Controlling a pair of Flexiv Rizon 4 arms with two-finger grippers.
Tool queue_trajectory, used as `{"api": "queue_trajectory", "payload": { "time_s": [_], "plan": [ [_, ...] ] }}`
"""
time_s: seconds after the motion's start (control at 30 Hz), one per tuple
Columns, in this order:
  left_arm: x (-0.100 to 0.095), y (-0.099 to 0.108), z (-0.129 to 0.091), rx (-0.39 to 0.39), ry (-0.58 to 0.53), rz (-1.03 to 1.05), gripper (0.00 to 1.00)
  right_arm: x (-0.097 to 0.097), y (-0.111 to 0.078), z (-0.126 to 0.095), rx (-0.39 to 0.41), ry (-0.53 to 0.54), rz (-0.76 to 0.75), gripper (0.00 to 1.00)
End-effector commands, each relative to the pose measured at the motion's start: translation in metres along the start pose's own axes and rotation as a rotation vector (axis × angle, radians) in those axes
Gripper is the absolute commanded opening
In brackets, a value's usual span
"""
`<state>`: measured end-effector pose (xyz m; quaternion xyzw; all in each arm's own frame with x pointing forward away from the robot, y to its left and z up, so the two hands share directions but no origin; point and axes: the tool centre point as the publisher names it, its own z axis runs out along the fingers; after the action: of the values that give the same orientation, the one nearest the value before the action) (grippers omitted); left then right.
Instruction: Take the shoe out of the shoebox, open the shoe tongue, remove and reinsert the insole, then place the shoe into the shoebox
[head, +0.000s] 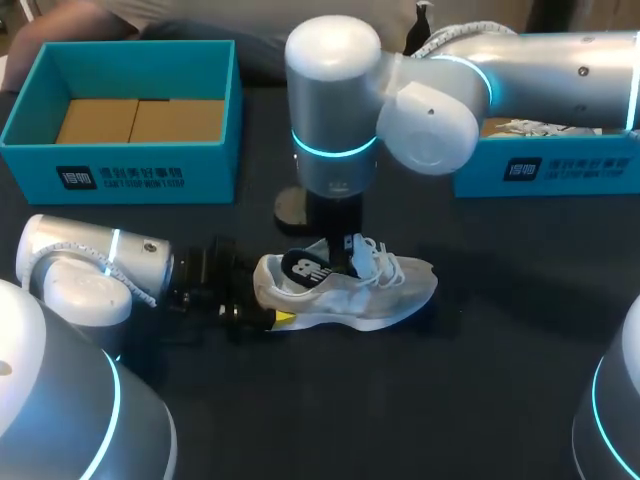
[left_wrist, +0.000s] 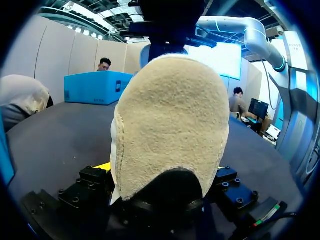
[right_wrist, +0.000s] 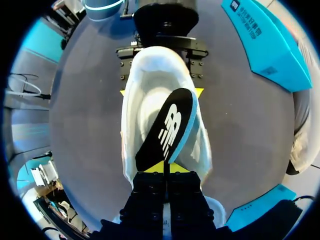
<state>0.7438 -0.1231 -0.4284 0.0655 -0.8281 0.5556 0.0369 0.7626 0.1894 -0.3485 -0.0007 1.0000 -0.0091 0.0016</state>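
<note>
The insole (right_wrist: 167, 127) sticks half out of the shoe (head: 370, 295), its long axis slanting from the right gripper (right_wrist: 164, 167), whose tips pinch its near end, toward the heel ahead. Beyond it the left gripper (right_wrist: 160, 92) clamps that heel from both sides. The shoe lies on the table (head: 500, 400).

The tips of the right gripper (head: 340, 262) vanish inside the white mesh shoe (head: 395, 295) in the head view. The shoe's beige heel fills the left wrist view, hiding the fingertips of the left gripper (right_wrist: 161, 92). The near end of the black foam insole (right_wrist: 167, 125) is covered by the right gripper.
</note>
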Motion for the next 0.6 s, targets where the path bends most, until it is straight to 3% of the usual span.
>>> {"api": "queue_trajectory", "payload": {
  "time_s": [0.03,0.6],
  "plan": [
    [-0.001,0.004,0.002,-0.004,-0.002,-0.001,0.00,-0.001,-0.008,-0.011,-0.017,-0.017,-0.007,0.00],
    [-0.001,0.004,0.002,-0.004,-0.002,-0.001,0.00,-0.014,0.009,-0.039,-0.127,0.038,-0.230,0.00]
  ]
}}
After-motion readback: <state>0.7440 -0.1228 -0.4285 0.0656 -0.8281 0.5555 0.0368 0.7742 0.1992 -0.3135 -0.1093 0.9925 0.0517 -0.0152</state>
